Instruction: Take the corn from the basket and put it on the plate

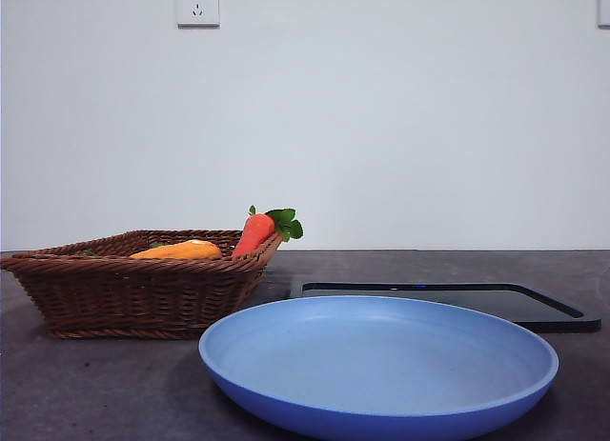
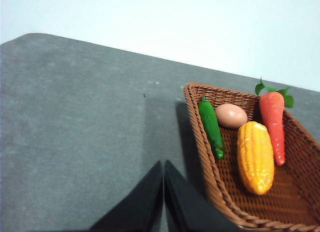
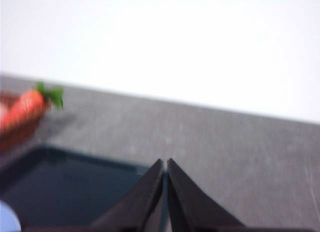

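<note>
**Both claws closed and empty; corn lies in the basket**

The left claw (image 2: pixel 163 164) has its two black jaws pressed together, tips touching, with nothing between them. It hangs over bare grey table (image 2: pixel 75 122), just beside the basket (image 2: pixel 200 157) and outside its woven wall. The right claw (image 3: pixel 165 163) is likewise closed and holds nothing; its view is blurred, and it sits above the table on the near side of the black tray (image 3: pixel 60 184). Neither arm shows in the front view.

Inside the basket, the corn (image 2: pixel 255 157) lies flat on the woven floor, roughly in the middle. A green cucumber (image 2: pixel 211 127) lies along the wall nearest the left claw, apart from the corn. A tan egg (image 2: pixel 231 116) rests between the cucumber and the carrot (image 2: pixel 274 127), just beyond one end of the corn. The carrot lies alongside the corn on its other side, its green leaves poking over the rim.

In the front view, the basket stands on the left of the table, with the top of the corn just showing above its rim and the carrot's leafy end leaning out over the right corner. The blue plate (image 1: pixel 381 403) sits nearest the camera, right of the basket and apart from it, and holds nothing. The tray lies flat behind the plate. A wall socket (image 1: pixel 197 4) is mounted on the white wall behind.
</note>
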You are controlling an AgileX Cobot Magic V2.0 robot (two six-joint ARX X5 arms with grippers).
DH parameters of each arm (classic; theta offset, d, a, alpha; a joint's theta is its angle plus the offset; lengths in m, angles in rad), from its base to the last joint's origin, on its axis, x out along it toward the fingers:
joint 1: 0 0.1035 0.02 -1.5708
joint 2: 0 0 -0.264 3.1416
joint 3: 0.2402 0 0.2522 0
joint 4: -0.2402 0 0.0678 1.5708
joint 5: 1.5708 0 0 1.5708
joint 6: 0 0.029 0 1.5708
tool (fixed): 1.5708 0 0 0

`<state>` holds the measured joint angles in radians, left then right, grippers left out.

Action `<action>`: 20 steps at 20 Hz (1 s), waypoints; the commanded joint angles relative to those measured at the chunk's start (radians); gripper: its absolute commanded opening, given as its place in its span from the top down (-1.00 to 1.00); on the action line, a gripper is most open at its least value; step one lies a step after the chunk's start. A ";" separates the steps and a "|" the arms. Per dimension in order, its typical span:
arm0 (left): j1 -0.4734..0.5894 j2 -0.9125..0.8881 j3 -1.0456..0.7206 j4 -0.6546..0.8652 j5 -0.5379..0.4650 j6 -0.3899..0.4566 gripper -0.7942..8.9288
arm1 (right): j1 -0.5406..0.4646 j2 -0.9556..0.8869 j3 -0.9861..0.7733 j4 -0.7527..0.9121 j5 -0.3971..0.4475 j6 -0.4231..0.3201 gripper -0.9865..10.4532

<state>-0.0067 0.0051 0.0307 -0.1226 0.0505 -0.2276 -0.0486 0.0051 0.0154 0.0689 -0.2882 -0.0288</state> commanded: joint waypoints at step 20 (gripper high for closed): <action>0.002 0.044 0.184 -0.059 0.129 -0.267 0.82 | 0.000 0.011 0.167 -0.124 0.061 0.467 0.82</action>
<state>-0.0067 0.0406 0.1909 -0.1715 0.1699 -0.4839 -0.0479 0.0097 0.1585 -0.0414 -0.2310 0.4244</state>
